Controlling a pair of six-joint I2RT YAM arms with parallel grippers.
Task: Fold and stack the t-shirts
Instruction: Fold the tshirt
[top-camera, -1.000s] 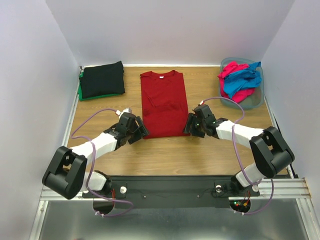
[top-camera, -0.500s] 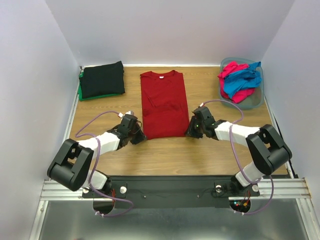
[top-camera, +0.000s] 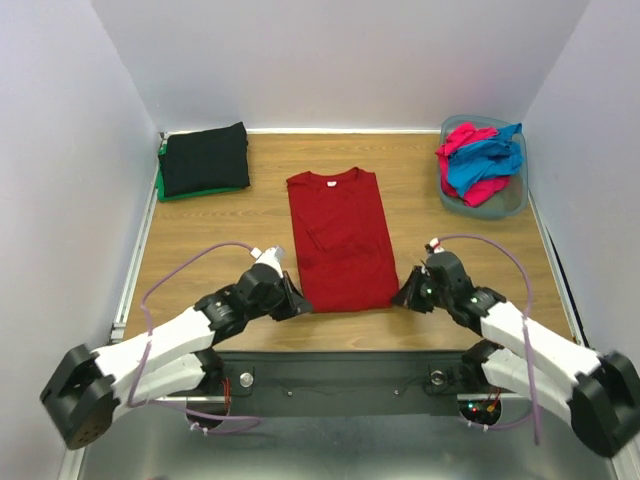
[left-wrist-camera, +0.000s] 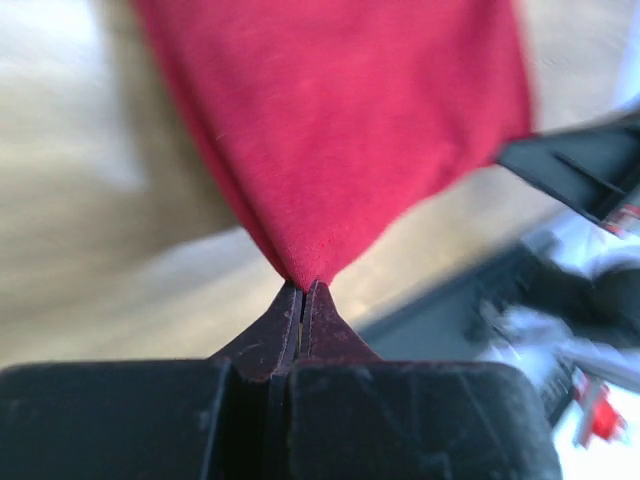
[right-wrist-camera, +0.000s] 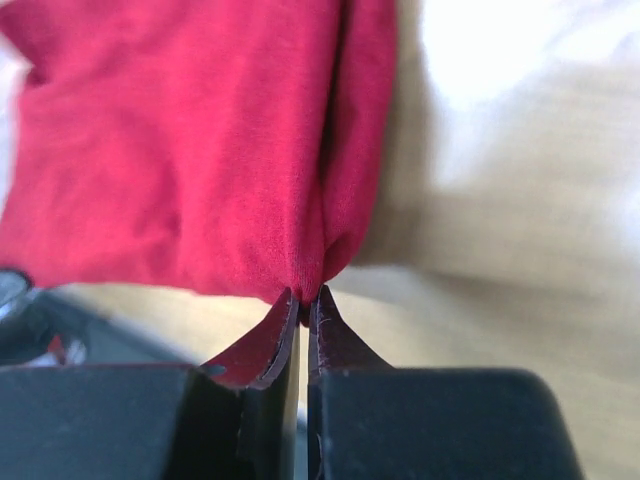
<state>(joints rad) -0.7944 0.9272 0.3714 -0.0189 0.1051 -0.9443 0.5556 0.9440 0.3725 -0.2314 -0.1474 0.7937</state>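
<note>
A small pale tag (top-camera: 323, 176) sits at the collar of the red t-shirt (top-camera: 340, 235), too small to read. The red t-shirt is in the middle of the table (top-camera: 220, 240), with its bottom edge held up off the wood close to the near edge and bare wood on both sides. The left gripper (top-camera: 295, 303) is pressed tight on the near left corner of the red cloth. The right gripper (top-camera: 405, 298) pinches the near right corner the same way. A folded black t-shirt (top-camera: 205, 158) lies on a green t-shirt (top-camera: 162, 180) in the far left corner. A pink t-shirt (top-camera: 462, 135) and a blue t-shirt (top-camera: 480, 160) are heaped in the tub (top-camera: 515, 205) at the far right.
</note>
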